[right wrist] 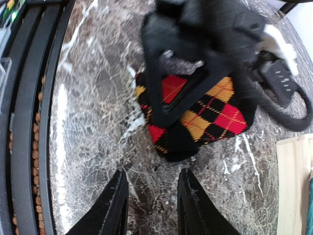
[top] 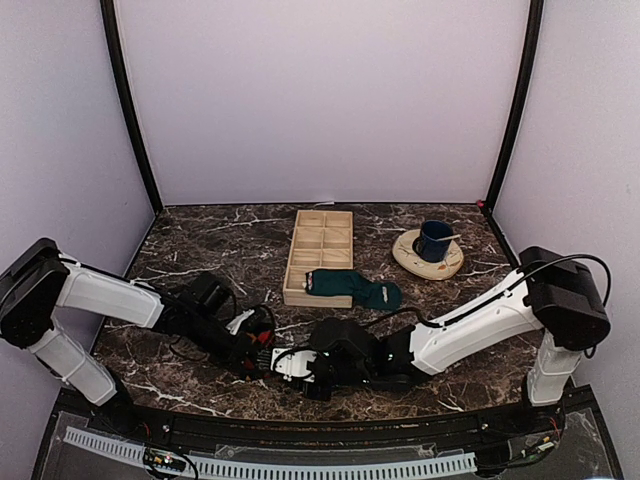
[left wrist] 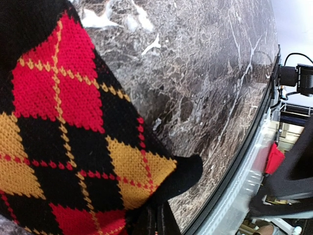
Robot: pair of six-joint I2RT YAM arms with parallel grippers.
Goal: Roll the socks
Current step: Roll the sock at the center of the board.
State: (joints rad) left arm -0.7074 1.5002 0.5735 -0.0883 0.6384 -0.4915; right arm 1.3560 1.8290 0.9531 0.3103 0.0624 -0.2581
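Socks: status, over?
Left gripper shut on argyle sock. Right gripper open, empty, facing it. Teal sock apart, partly on tray. Nothing between.

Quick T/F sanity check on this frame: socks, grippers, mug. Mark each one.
1. The left gripper is shut on the argyle sock. True.
2. The right gripper holds the teal sock. False: its jaws stand apart and empty over bare table, just short of the argyle sock.
3. The mug stands on a plate at the far right. True.
4. The teal sock is stuffed in the mug. False: it lies flat at the near corner of the tray.
5. Both arms reach toward the table's near middle. True.
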